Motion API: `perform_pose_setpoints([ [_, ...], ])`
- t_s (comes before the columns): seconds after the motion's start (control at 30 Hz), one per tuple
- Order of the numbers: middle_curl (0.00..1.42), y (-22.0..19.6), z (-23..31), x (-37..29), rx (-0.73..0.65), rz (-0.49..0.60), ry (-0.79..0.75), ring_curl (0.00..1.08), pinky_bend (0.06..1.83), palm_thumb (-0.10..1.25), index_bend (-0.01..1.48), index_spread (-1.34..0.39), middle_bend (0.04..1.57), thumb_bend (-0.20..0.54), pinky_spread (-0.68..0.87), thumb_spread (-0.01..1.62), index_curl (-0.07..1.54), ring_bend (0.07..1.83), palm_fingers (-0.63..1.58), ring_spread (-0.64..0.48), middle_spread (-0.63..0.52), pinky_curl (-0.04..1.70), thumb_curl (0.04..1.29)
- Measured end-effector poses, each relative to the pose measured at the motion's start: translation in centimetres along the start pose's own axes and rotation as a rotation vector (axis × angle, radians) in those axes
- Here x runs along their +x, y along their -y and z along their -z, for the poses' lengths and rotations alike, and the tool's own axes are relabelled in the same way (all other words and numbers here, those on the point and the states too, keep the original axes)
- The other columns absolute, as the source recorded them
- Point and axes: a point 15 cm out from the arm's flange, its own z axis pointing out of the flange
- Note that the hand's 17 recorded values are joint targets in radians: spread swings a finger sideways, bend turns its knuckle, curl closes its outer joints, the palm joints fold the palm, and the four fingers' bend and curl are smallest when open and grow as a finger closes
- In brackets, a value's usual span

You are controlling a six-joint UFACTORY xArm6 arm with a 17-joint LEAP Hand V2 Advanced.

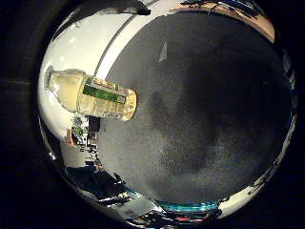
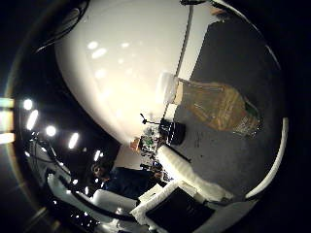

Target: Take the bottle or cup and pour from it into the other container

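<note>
A white finger of the hand (image 2: 192,177) reaches into the thumb side palm view, stretched out fairly straight over the dark grey mat (image 1: 205,119), with white and black parts of the hand beneath it. It touches nothing, and the fingers (image 2: 194,178) look released rather than curled, though only part of them shows, so this is a fair reading and not a certain one.

Beyond the finger, the bottle (image 2: 218,107) stands on the mat, apart from the hand. It is clear plastic, filled with a pale yellow liquid, with a white cap (image 2: 168,87) and a label carrying a green band around its lower body. From the little finger side it appears near the edge of the mat, where the mat meets the white tabletop (image 1: 76,43).

The mat covers much of the tabletop and fills most of the little finger side view. Past the bottle, a small black box-like object (image 2: 172,131) sits near the mat's far edge; what it is cannot be made out. Further off lies a dim room with bright ceiling lights (image 2: 31,119).
</note>
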Motion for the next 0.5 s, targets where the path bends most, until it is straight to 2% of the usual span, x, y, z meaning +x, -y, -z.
perform_pose_setpoints([
  [0.5,0.34,0.6,-3.8,-1.1,-0.074,0.047,-0.011,0.23,0.74,0.55,0.17,-0.19,0.28,-0.026,0.42,1.03,0.3,0.43,0.23,0.13,0.05,0.0,0.32],
])
